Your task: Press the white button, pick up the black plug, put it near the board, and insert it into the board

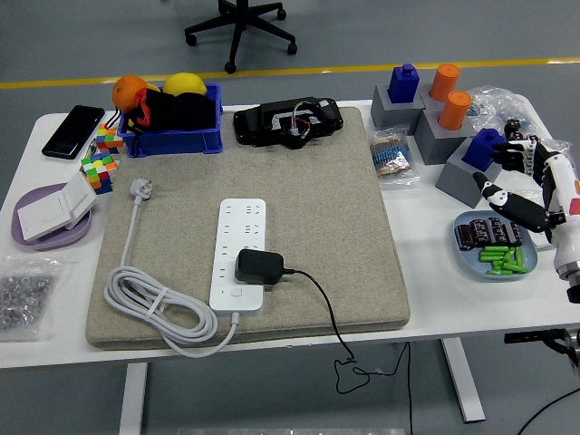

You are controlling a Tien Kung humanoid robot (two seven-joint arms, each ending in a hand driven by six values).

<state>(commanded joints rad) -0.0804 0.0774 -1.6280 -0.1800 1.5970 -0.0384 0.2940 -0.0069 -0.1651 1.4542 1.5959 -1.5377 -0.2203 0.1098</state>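
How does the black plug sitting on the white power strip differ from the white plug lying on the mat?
The boxy black plug sits on the white power strip; the white plug lies loose on the grey felt mat, prongs exposed. The black one's cable is thin and trails off the table; the white one's is thick, coiled and tied. Both have cables attached.

Blue bin (172,127) holds fruit at back left; phone (72,131) beside it; green pieces on a plate (471,256).

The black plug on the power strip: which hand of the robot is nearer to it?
Right. The right hand hovers open far to the right of the black plug, over the blue plate. The left hand is not in view.
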